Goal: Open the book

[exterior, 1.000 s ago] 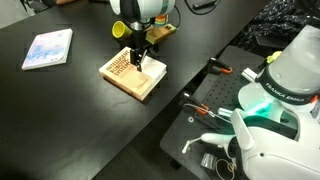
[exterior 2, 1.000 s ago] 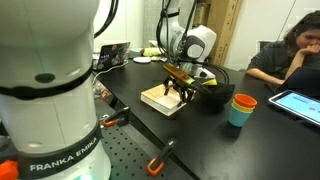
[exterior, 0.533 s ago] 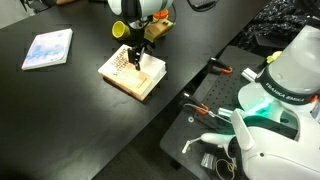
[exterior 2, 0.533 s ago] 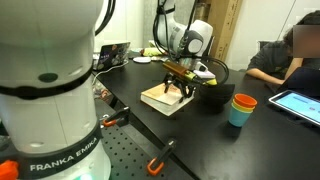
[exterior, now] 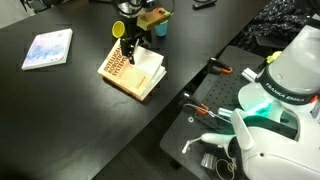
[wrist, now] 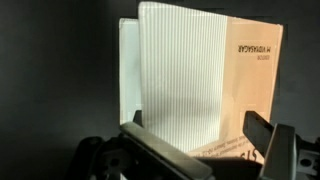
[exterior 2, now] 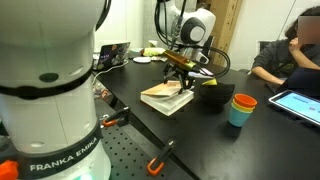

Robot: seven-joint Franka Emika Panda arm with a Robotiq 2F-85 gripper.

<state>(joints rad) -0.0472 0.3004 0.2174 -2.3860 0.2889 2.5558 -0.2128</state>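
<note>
The thick tan book [exterior: 135, 76] lies on the black table [exterior: 60, 110] in both exterior views, its cover and some pages raised at an angle [exterior 2: 168, 93]. My gripper [exterior: 127, 50] stands over the book's far edge, its fingers against the raised part [exterior 2: 184, 74]. In the wrist view the gripper [wrist: 198, 135] has its jaws wide apart. Between them show the cover's white, finely striped part and its tan part with red-brown lettering [wrist: 255, 70]. I cannot see either finger pinching anything.
A thin pale blue-white booklet [exterior: 48, 48] lies at the far left. A yellow cup [exterior: 119, 28] stands behind the book. A black bowl [exterior 2: 215, 96], teal and orange cups [exterior 2: 240, 108], a tablet [exterior 2: 297, 103] and a seated person [exterior 2: 290, 55] are nearby. A second robot base [exterior: 285, 95] stands beside scattered tools [exterior: 215, 105].
The gripper has moved up and toward the book's far edge. The cover and some pages, flat a second ago, now stand raised and the book is partly open.
</note>
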